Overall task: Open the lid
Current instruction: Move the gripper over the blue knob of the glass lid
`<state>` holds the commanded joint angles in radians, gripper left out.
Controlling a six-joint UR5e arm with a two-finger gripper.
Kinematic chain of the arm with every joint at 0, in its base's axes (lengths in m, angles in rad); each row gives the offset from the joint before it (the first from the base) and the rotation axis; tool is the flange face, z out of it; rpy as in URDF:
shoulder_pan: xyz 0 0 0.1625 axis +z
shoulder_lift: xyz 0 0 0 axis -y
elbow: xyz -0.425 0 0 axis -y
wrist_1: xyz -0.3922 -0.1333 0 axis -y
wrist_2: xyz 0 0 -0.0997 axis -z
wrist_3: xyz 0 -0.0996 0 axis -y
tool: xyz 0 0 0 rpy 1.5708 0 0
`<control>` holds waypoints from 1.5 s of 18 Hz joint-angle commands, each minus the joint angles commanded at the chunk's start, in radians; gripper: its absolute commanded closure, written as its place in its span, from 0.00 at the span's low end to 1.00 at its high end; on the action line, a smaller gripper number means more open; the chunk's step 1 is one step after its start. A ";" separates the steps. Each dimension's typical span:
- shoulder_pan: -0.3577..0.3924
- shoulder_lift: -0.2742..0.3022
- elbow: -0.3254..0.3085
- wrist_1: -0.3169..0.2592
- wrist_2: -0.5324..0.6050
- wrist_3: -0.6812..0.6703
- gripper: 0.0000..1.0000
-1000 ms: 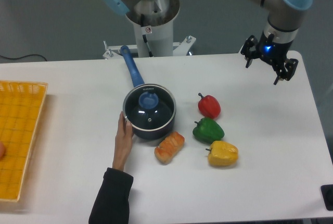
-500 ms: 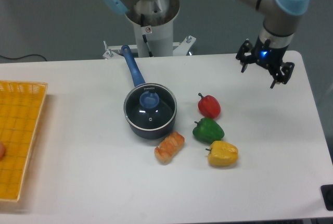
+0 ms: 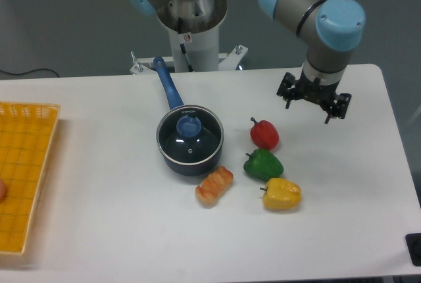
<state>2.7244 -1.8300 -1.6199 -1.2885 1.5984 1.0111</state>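
Basket (image 3: 26, 171) sits at the far left, not involved. Lid (image 3: 189, 137) sits flat on the saucepan (image 3: 191, 158) at table centre, knob up, so it's closed and nothing is done yet. Bread (image 3: 214, 186) and three peppers (image 3: 264, 164) lie to its right. Gripper (image 3: 314, 101) hovers above the right side, well apart from the lid, fingers spread, empty. Left to do: approach, grab knob, lift.

On the table there are three peppers: one red pepper (image 3: 264, 133), one green pepper (image 3: 264, 164) and one yellow pepper (image 3: 281, 194). There is one saucepan (image 3: 189, 143) with one lid (image 3: 189, 135), one orange pastry-like piece (image 3: 214, 186), and one yellow basket (image 3: 24, 174) at the left.
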 joint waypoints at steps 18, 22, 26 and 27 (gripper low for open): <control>-0.205 0.055 -0.074 0.000 -0.130 -0.353 0.00; -0.256 0.057 -0.106 0.024 -0.132 -0.393 0.00; -0.308 0.070 -0.143 0.066 -0.132 -0.434 0.00; -0.313 0.077 -0.152 0.070 -0.130 -0.434 0.00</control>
<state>2.4115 -1.7534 -1.7717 -1.2180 1.4680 0.5768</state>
